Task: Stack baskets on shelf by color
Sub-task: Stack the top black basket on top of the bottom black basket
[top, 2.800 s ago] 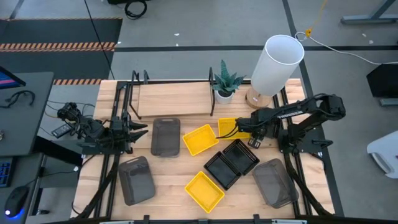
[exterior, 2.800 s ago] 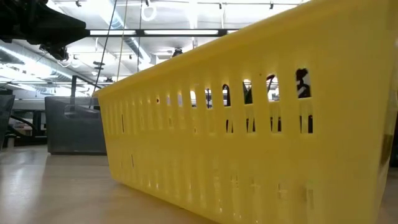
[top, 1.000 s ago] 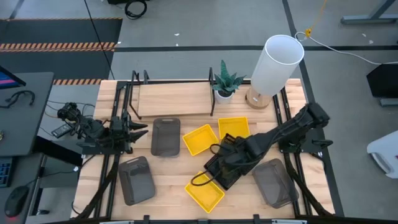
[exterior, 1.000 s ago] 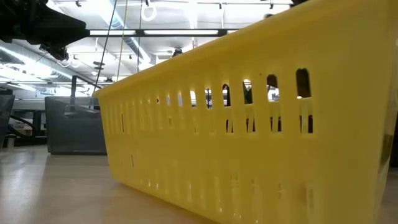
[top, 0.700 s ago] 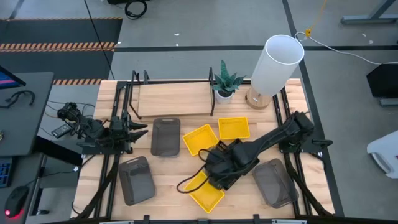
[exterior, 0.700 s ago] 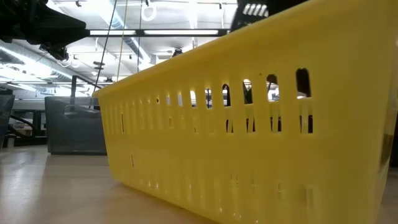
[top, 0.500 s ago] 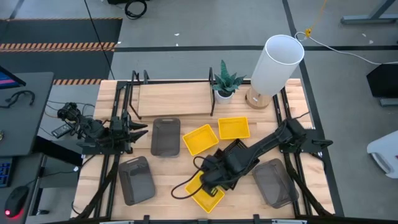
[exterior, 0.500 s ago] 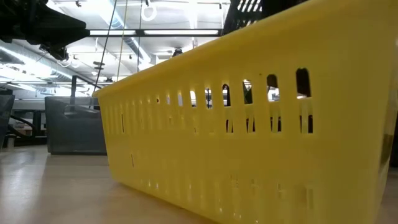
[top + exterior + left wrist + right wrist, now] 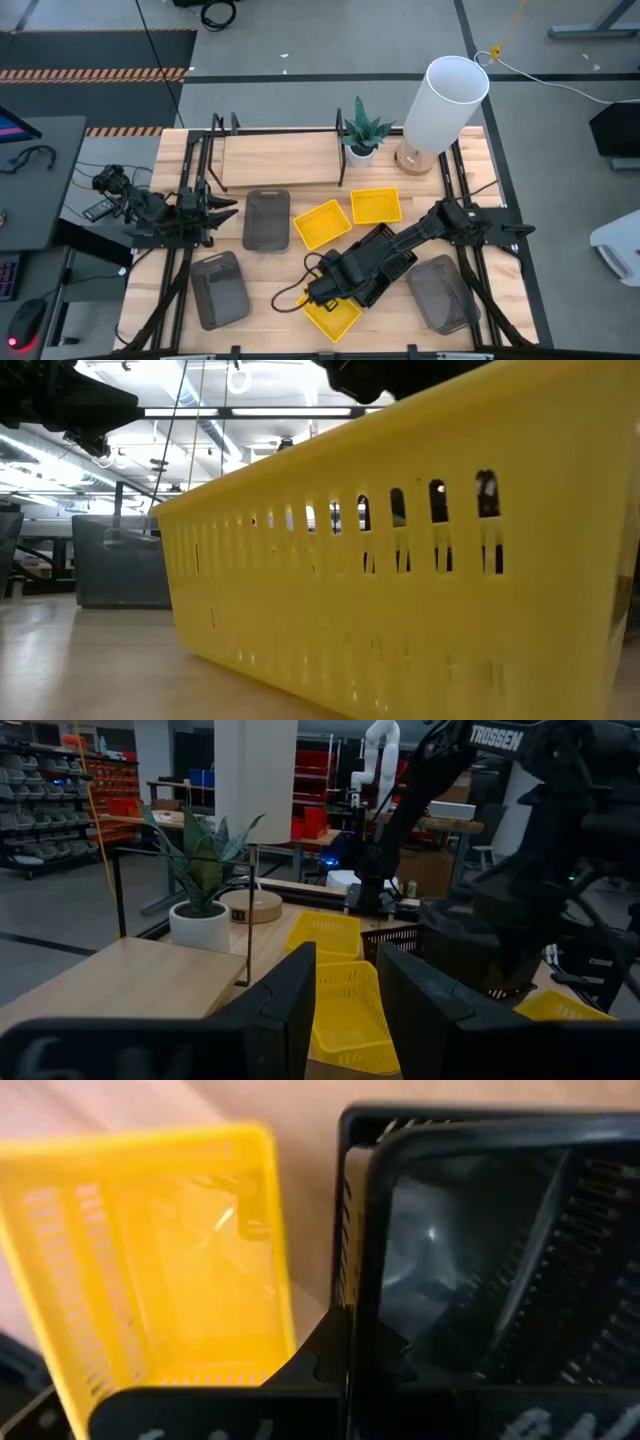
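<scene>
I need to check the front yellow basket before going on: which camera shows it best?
The right wrist view: the front yellow basket lies open, inside and rim visible. The high view shows it partly under the right arm, the low view only its slotted wall, the left wrist view a corner.

Shelf [image 9: 280, 158] bare at 12; yellow baskets [image 9: 321, 225], black ones [image 9: 385, 252] mid-table; grey ones [image 9: 266, 219] scattered 9 to 4

From my low view the near yellow basket [image 9: 400, 560] blocks almost the whole table. Right gripper [image 9: 322, 290] hides part of that basket from above; its fingers are shut. Right wrist crops the black basket [image 9: 500, 1260].
</scene>
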Controlling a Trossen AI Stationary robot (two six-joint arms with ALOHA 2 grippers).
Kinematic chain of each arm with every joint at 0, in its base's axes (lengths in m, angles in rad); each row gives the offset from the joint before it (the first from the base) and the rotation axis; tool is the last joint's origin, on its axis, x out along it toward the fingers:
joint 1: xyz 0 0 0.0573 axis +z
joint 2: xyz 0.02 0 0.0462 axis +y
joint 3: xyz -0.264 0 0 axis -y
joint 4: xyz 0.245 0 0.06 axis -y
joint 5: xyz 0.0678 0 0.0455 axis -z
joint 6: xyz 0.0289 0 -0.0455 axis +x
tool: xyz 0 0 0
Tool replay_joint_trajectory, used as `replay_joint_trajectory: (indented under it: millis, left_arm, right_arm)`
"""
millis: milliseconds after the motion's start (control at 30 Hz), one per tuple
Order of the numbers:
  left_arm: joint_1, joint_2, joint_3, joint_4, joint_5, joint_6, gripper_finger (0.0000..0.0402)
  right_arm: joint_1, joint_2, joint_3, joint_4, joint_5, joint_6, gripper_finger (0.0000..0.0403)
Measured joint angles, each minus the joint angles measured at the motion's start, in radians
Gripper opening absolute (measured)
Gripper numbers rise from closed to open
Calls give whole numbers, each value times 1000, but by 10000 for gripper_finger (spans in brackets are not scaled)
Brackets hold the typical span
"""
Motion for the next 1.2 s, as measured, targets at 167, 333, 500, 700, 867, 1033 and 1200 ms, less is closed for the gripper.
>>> replay_joint_trajectory:
  millis: [167,333,500,700,867,1033,1200]
  left_arm:
    - [0,0,0,0,0,0,117]
    - [0,0,0,0,0,0,117]
    - [0,0,0,0,0,0,117]
    - [0,0,0,0,0,0,117]
    - [0,0,0,0,0,0,117]
    - [0,0,0,0,0,0,117]
    - [0,0,0,0,0,0,117]
  right_arm:
    - [-19,10,0,-12,-23,27,6]
    - [-30,13,0,5,-74,34,7]
    - [-33,13,0,-2,-125,23,27]
    - [-34,13,0,-2,-186,58,79]
    - [-39,13,0,-3,-211,67,121]
    - [-51,13,-1,-24,-216,80,138]
    - [-52,13,-1,-45,-199,107,118]
